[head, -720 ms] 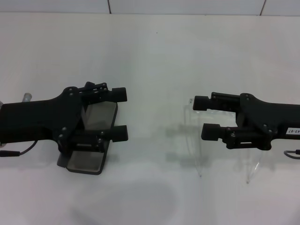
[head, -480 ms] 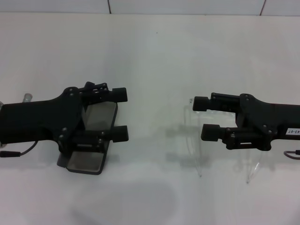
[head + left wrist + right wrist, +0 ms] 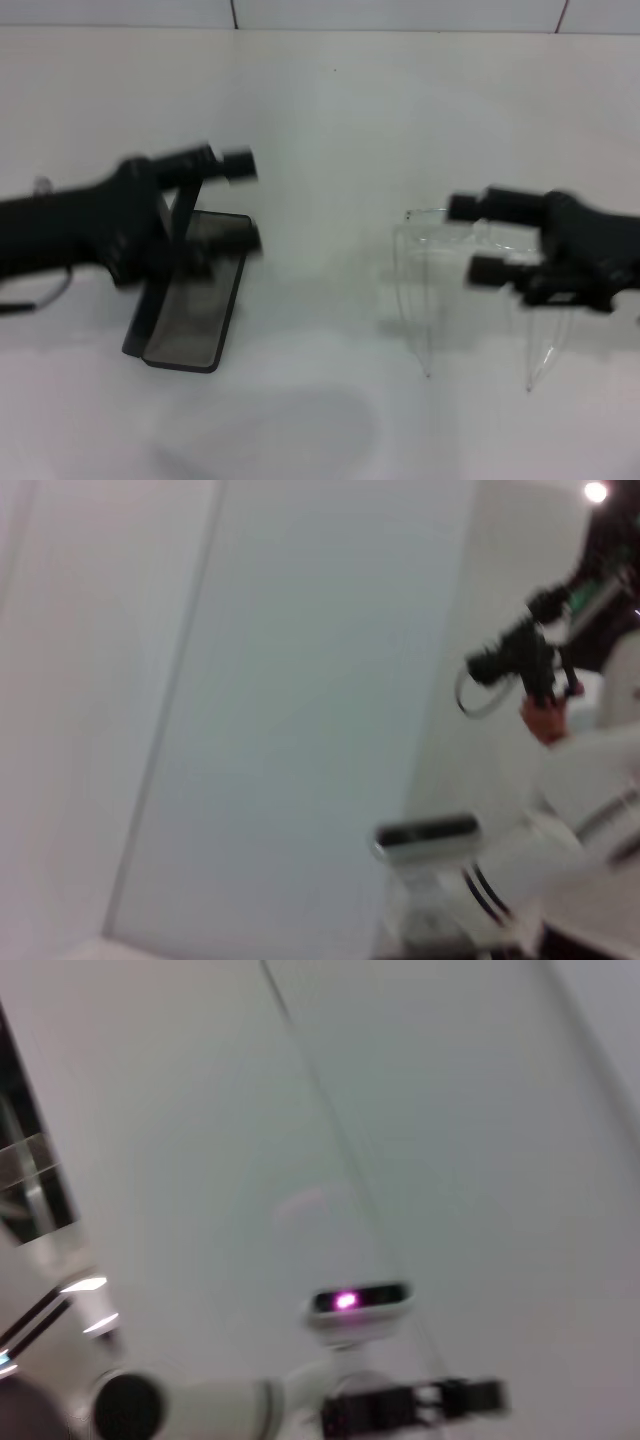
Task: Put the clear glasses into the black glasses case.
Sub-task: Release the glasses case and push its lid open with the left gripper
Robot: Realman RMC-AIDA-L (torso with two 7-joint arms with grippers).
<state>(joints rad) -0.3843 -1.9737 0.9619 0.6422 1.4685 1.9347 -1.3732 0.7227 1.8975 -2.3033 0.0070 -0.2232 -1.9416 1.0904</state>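
Nearest the robot, the temple tips of the clear glasses pointed back at it, under and just inboard of the right gripper. The front frame stood farther out, below that gripper's fingertips. The glasses sat upright on the white table, not yet lifted.

Right gripper was spread, nothing between the fingers; it hung over the right temple side, whether it touched the plastic I couldn't tell through the blur.

The black glasses case lay open under the left gripper, grey lining up, lid standing on the side nearer that arm. Left gripper was also spread and held nothing.

Handling, my read: the glasses looked light, thin, hard plastic, slick and springy at the temples, easy to skid or twist. Best hold is probably the front frame at the bridge or a hinge corner, not mid-temple. Light pinch; lenses scratch.
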